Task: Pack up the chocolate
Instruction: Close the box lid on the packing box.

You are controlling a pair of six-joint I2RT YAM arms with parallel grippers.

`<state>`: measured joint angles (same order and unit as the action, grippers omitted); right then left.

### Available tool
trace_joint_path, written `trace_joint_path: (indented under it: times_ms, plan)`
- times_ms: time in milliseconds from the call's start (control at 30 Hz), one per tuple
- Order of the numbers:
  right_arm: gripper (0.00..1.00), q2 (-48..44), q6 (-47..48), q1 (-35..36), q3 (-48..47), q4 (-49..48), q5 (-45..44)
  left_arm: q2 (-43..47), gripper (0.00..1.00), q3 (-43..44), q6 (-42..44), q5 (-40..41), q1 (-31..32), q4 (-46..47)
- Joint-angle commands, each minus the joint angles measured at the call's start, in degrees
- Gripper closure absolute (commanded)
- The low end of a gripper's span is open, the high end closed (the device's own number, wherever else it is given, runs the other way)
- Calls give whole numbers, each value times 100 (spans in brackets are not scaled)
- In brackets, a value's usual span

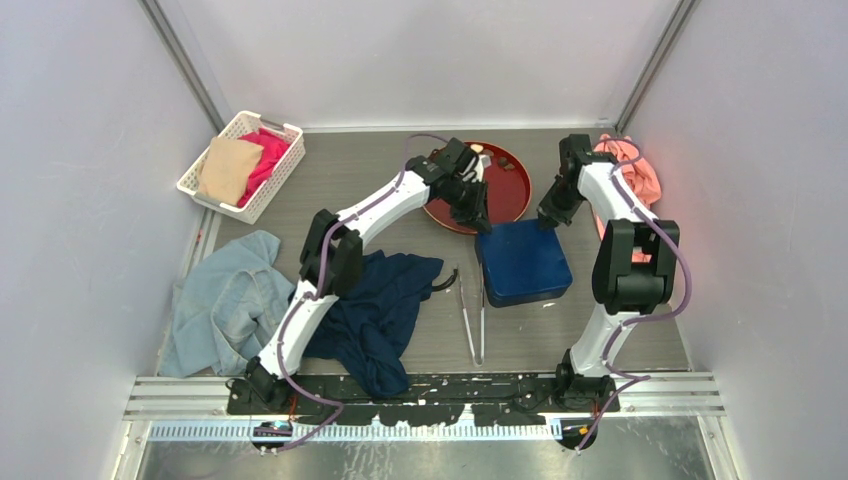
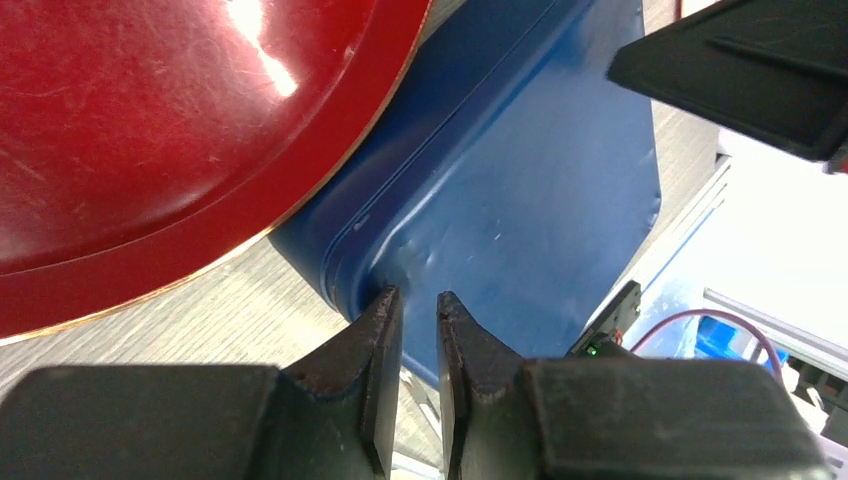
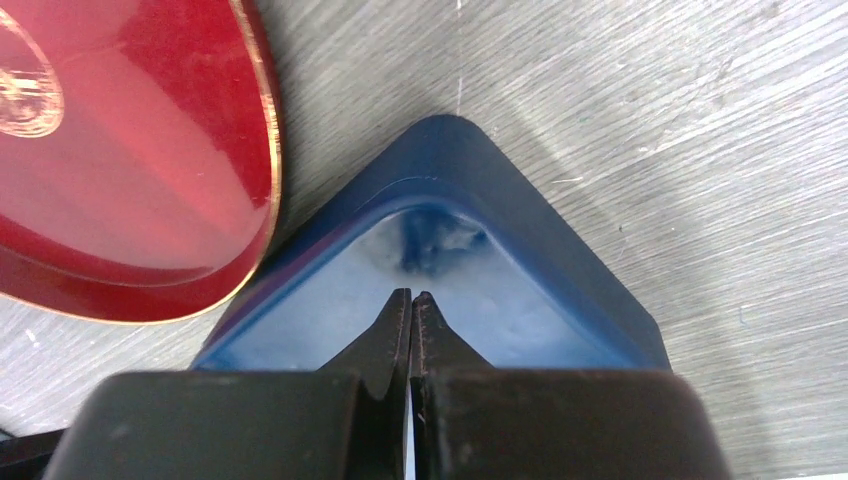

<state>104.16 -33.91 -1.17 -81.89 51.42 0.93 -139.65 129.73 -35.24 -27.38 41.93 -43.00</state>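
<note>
Two far corners of the blue box (image 1: 523, 262) covered — right claw (image 3: 411, 297) closed, tips down, left claw (image 2: 418, 300) slightly apart (probably pressing it shut).

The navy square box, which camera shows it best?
The top external view: the whole navy square box shows there, square outline and flat top, near the red round tray. The left wrist view shows part of its top; the right wrist view only one rounded corner.

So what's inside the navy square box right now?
The navy square box is closed: only its plain top shows, and whatever lies inside is covered.
</note>
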Motion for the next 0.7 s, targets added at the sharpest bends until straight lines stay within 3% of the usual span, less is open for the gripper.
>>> trace_joint_path:
  times_ms: [0,133,333,500,600,667]
  plan:
    - [99,-343,73,28,-839,260,-75,75,79,423,312,340,-89,-441]
    - [98,-576,-5,29,-1170,329,-29,477,78,521,354,285,-82,-219]
    - [97,-432,-194,117,-976,169,291,621,78,-83,163,-47,-54,298]
    - [98,-48,-290,512,-344,-291,208,-178,85,-306,410,297,-18,-142]
    - [100,323,-251,538,-251,-202,205,-713,91,305,753,596,-10,-1050]
    - [100,296,-176,530,-362,-87,210,-572,92,376,901,810,-10,-1152]
